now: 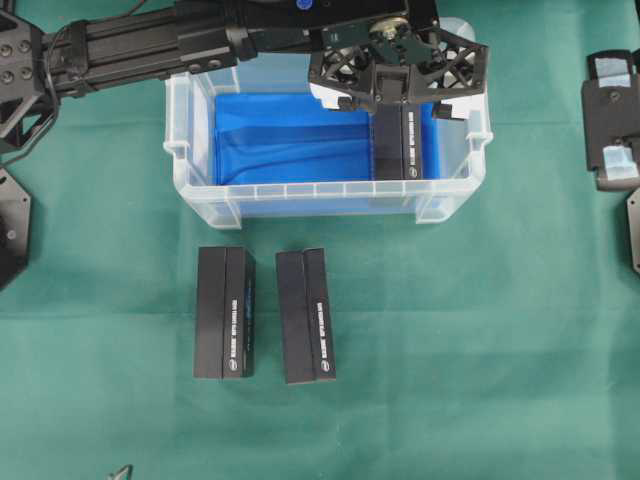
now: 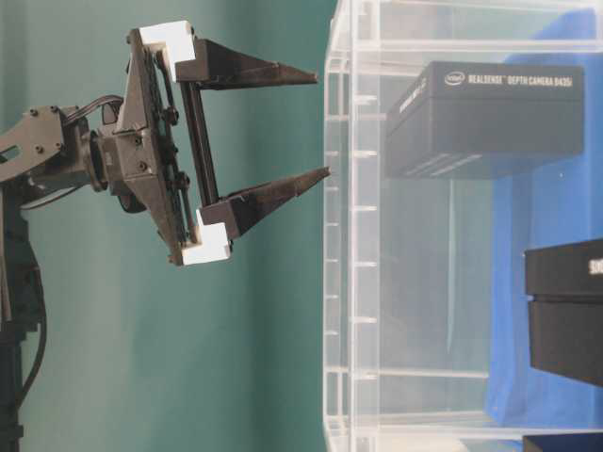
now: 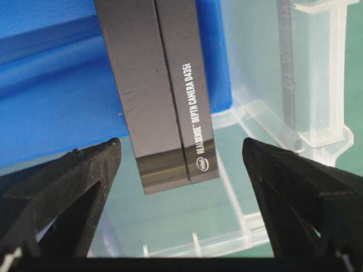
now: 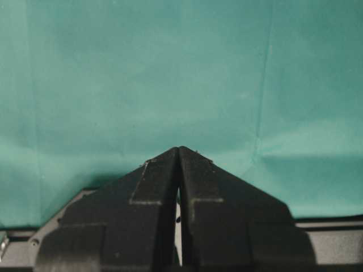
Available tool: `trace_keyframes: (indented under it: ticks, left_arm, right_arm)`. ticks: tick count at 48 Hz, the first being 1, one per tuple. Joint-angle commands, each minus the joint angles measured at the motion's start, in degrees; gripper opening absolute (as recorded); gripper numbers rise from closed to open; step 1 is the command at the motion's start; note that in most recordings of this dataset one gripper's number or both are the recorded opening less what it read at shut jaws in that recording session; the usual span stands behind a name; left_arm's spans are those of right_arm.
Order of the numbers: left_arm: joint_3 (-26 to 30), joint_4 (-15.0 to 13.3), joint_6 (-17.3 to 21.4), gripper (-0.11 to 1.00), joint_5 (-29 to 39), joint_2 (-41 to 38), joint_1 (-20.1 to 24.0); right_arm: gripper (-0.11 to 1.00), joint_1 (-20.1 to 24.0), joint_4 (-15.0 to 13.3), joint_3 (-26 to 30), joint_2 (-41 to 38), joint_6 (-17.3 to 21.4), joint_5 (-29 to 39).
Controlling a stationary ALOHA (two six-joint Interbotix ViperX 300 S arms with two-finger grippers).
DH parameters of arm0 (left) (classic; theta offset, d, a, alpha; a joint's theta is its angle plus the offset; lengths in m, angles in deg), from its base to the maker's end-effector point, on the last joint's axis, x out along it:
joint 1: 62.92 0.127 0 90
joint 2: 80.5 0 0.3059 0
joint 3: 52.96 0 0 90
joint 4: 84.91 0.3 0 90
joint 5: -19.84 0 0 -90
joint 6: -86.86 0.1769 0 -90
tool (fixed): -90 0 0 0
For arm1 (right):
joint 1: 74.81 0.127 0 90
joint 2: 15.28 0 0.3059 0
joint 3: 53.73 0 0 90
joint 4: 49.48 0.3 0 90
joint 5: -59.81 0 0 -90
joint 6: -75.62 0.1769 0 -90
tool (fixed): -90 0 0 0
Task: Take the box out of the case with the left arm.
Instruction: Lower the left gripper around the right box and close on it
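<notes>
Overhead exterior view: a clear plastic case (image 1: 200, 195) with a blue lining sits on a green cloth (image 1: 480, 330). One black box (image 1: 401, 140) lies inside the case, along its right wall, printed label facing up. The left arm (image 1: 140, 45) reaches in from the upper left, and the left gripper (image 1: 400, 95) hangs above the far end of that box with its fingers spread wide, holding nothing. Two more black boxes, one (image 1: 224, 312) beside the other (image 1: 306, 316), lie on the cloth in front of the case, side by side and apart from each other. The right gripper (image 4: 178, 150) is parked at the right edge, over bare cloth; the right wrist view shows its fingertips pressed together.
</notes>
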Motion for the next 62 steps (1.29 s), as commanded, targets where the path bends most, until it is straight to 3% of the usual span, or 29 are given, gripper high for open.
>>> trace_keyframes:
  ticks: [1, 34, 62]
  left_arm:
    - [1.14, 0.00, 0.00, 0.89, 0.00, 1.23, 0.09]
    - [-1.49, 0.35, -0.18, 0.89, -0.97, 1.32, 0.70]
    - [-11.25, 1.32, -1.76, 0.89, -10.20, 3.25, 1.41]
  right_arm:
    - [0.00, -0.09, -0.09, 0.62, 0.00, -0.09, -0.18]
    - [0.00, -0.09, -0.09, 0.62, 0.00, -0.09, -0.18]
    - [0.00, -0.09, -0.09, 0.53, 0.00, -0.09, -0.18]
